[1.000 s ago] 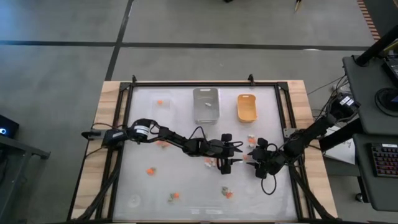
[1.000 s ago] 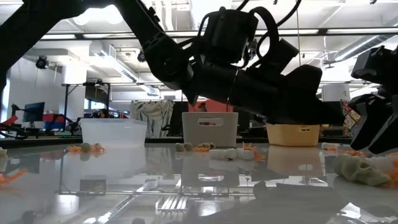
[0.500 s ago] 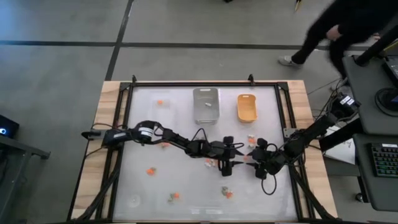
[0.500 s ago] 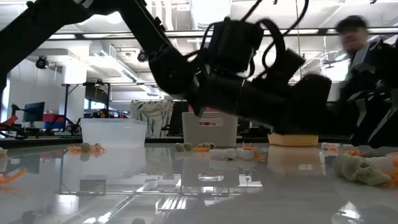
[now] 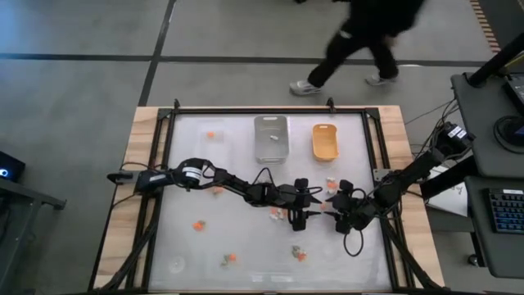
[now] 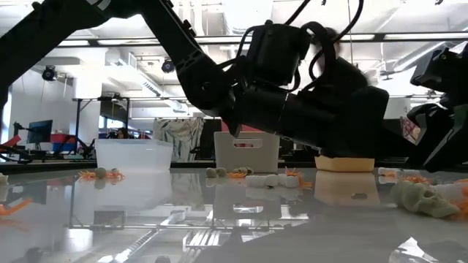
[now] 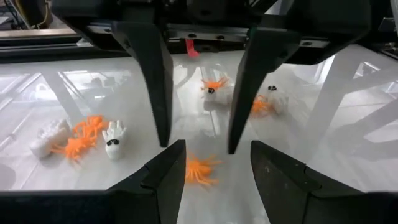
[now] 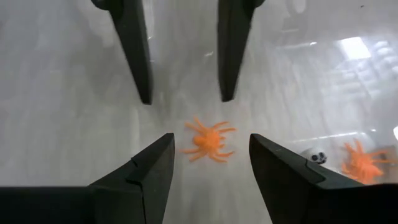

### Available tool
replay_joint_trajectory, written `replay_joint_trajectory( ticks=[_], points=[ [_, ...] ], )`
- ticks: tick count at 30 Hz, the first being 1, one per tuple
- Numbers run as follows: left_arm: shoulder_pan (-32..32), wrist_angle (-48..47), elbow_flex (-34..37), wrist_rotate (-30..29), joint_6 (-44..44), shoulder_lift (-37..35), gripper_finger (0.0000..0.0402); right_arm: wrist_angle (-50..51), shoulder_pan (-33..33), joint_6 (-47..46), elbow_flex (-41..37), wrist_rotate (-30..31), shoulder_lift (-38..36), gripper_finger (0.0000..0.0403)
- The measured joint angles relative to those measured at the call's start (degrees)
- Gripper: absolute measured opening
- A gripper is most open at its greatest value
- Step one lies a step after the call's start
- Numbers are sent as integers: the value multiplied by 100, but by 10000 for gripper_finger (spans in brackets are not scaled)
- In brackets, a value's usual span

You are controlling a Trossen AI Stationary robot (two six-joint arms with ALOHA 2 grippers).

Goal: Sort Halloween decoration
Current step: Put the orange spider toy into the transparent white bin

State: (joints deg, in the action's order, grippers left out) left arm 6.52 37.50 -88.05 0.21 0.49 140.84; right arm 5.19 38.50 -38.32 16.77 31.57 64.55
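Inspection of the desk (image 5: 188,246) found both arms reaching toward its middle. The left gripper (image 5: 300,215) hung low with its fingers (image 7: 154,74) parted and nothing between them; an orange spider (image 7: 199,169) lay on the surface just beyond the fingertips. The right gripper (image 5: 336,199) sat just beside the left one, its fingers (image 8: 133,50) spread wide and empty, with another view of an orange spider (image 8: 208,140) lying loose ahead of them.

Remaining trinkets were scattered over the desk: a white skeleton hand (image 7: 113,138) beside an orange spider cluster (image 7: 79,137), and a pale skull (image 6: 424,199) near the low camera. At the far edge stood a clear tray (image 5: 211,135), a grey tray (image 5: 271,137) and an orange-yellow tray (image 5: 325,141). A person (image 5: 364,41) was on the floor beyond the desk.
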Motion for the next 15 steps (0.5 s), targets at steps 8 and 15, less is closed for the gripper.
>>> replay_joint_trajectory(
  ticks=[8,15],
  points=[
    [0,-7,0,4,4,0,165,-692,0,116,-278,156,3,201],
    [2,-4,0,4,4,0,165,-1167,-2,83,-524,162,134,201]
  ],
)
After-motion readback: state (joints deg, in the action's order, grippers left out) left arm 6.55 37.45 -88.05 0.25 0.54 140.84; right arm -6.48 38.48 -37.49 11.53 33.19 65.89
